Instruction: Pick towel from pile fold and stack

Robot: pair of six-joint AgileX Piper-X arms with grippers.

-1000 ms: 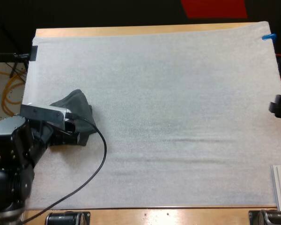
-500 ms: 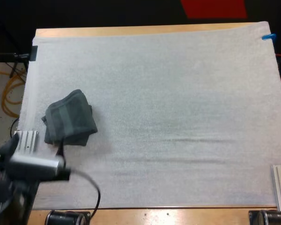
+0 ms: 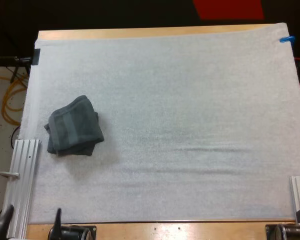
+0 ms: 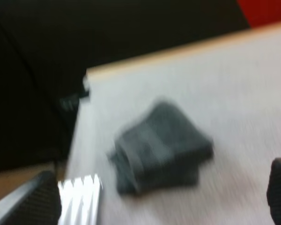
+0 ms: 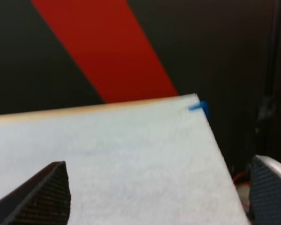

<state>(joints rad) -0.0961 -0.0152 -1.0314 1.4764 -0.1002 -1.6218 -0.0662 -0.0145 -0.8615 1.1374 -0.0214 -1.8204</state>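
Note:
One dark grey-green towel (image 3: 74, 126) lies folded into a small bundle on the left part of the white mat (image 3: 180, 115). The left wrist view looks at this towel (image 4: 161, 147) from a distance, near the mat's left edge. My left gripper (image 4: 159, 190) is open, its fingers far apart and clear of the towel. Its two black fingertips (image 3: 57, 219) poke up at the table's near left corner in the high view. My right gripper (image 5: 157, 166) is open too, with nothing between the fingers, facing the mat's far right corner.
A ribbed metal rail (image 3: 22, 180) lies along the mat's left edge just below the towel, also seen beside the left finger as the rail (image 4: 79, 201). Another metal rail (image 3: 297, 197) sits at the near right edge.
My left arm has drawn back from the towel to the near left corner, leaving the towel folded on the mat. The right arm has dropped back from the right edge.

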